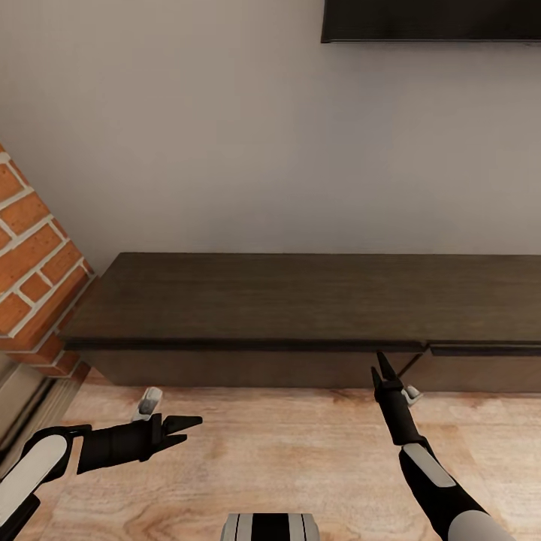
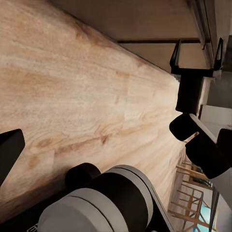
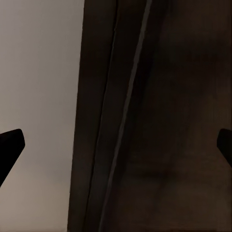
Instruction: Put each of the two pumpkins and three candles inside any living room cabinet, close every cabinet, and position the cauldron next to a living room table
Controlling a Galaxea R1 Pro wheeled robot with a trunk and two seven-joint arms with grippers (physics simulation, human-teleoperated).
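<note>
1. The cabinet (image 1: 300, 300) stands against the grey wall (image 1: 225, 135), drawers shut, beside a brick column (image 1: 34, 255).
2. The right hand (image 1: 382, 370) has its fingers wide apart and empty, tips just at the cabinet's upper front edge.
3. The left hand (image 1: 184, 432) is empty with its fingers parted, pointing sideways low over the wood floor (image 1: 285, 451).

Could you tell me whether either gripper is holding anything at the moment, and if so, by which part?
Nothing is held: the left gripper and right gripper are both open and empty, the right one near the cabinet front.
</note>
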